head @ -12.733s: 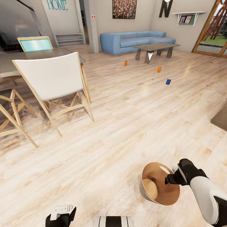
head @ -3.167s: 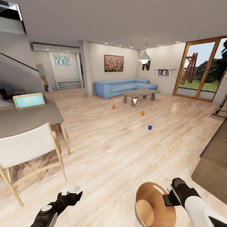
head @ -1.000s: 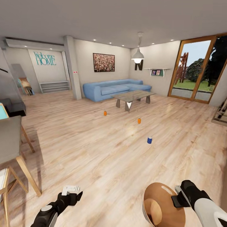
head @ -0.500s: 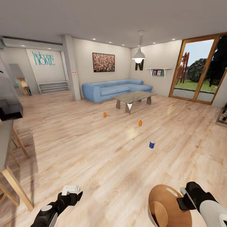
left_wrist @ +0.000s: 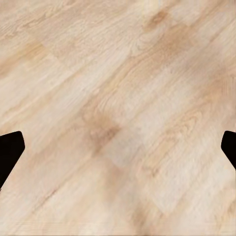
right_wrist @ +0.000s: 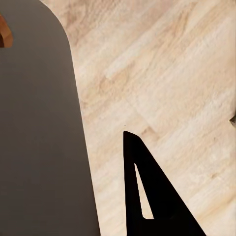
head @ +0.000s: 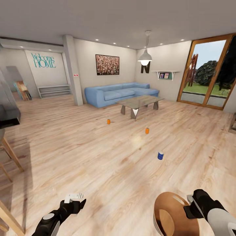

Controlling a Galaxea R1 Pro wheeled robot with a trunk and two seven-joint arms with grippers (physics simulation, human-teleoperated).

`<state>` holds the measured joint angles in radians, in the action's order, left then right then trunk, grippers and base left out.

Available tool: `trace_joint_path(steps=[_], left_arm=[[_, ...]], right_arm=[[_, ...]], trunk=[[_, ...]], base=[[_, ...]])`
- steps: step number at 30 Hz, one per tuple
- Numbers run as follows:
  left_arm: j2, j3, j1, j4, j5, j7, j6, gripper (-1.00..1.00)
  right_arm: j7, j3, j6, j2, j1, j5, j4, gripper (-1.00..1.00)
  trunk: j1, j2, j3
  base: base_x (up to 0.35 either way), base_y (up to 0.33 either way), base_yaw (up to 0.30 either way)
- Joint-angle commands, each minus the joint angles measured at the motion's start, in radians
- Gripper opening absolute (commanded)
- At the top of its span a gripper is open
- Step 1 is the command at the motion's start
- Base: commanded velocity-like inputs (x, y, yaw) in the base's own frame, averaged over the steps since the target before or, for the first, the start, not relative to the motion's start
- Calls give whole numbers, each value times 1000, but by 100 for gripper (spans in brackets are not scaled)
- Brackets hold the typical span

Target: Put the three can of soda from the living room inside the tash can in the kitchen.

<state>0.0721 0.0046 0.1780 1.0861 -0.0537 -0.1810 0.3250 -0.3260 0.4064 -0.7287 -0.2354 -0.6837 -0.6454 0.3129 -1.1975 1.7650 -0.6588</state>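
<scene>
Right gripper (head: pixel 189 209) jaws clamped on the rim of the tash can (head: pixel 173 216); left gripper (head: pixel 72 200) jaws spread wide, empty. Blue soda can (head: pixel 160 155) stands upright on the floor, well ahead of the right jaws, nearer them than the left; orange cans (head: pixel 147 130) (head: pixel 108 121) farther beyond.

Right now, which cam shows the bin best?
Head view: the bin shows its brown inside and rim, held at the rim by the right end effector. Right wrist view gives just its grey outer wall up close. Left wrist view looks at floor.
</scene>
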Motion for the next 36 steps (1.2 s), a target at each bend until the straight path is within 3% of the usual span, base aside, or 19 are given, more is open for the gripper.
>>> trace_joint_path(steps=[1, 15, 27, 36], left_arm=[[0, 0, 0, 0, 0, 0, 0, 100], [0, 0, 0, 0, 0, 0, 0, 100], [0, 0, 0, 0, 0, 0, -1, 100], [0, 0, 0, 0, 0, 0, -1, 100]], right_arm=[[0, 2, -1, 0, 0, 10, 0, -100], [1, 3, -1, 0, 0, 10, 0, -100], [2, 5, -1, -1, 0, 10, 1, -100], [0, 47, -1, -1, 0, 9, 1, -100]], trunk=[[0, 0, 0], [0, 0, 0], [0, 0, 0], [0, 0, 0]], base=[[326, 0, 0], [326, 0, -10], [326, 0, -216], [326, 0, -143]])
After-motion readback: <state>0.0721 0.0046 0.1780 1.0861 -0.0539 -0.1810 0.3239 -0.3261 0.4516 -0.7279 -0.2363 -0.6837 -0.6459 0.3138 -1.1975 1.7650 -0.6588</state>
